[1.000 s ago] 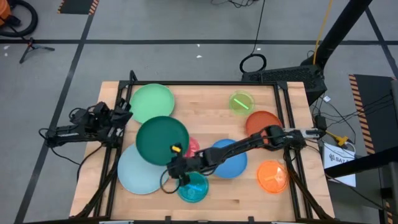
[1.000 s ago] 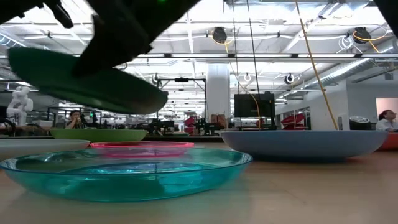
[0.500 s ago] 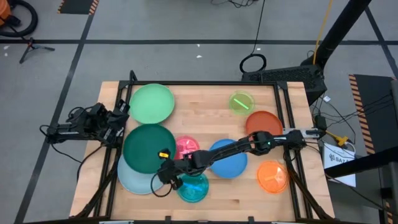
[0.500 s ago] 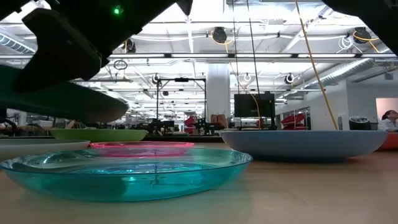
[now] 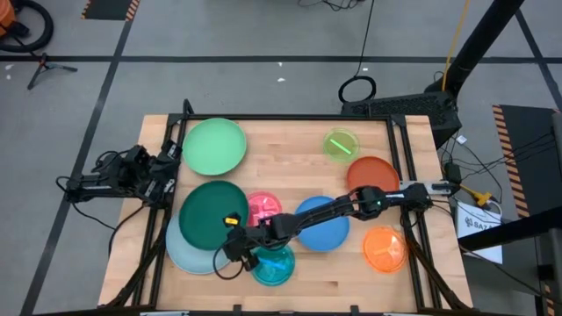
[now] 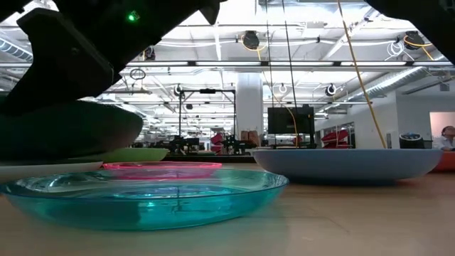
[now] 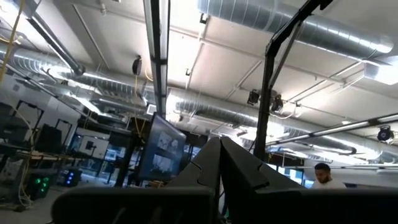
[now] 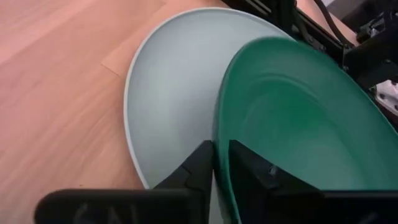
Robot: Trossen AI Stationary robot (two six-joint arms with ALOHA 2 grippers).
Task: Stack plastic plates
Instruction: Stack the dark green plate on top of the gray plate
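Lying over the large pale blue plate (image 5: 186, 253) at the lower left of the high view, the dark green plate (image 5: 209, 211) has its rim between the fingers of the right gripper (image 5: 239, 235); the wrist view shows the fingers (image 8: 198, 169) close on either side of that rim, though whether they press it or have just let go cannot be told. The dark green plate covers the upper part of the pale blue one and is offset from it. Just right of them sit the translucent pink plate (image 5: 262, 207) and, below it, the cyan plate (image 5: 274, 266). The medium blue plate (image 5: 323, 226) lies under the right arm, the red-orange plate (image 5: 372, 173) to its upper right, the small orange plate (image 5: 384, 248) at lower right. The light green plate (image 5: 214, 146) is at upper left, the lime plate (image 5: 341, 144) at upper centre. The left gripper (image 5: 172, 161) waits, fingers together, at the table (image 5: 290, 171)'s left edge. No writing can be read.
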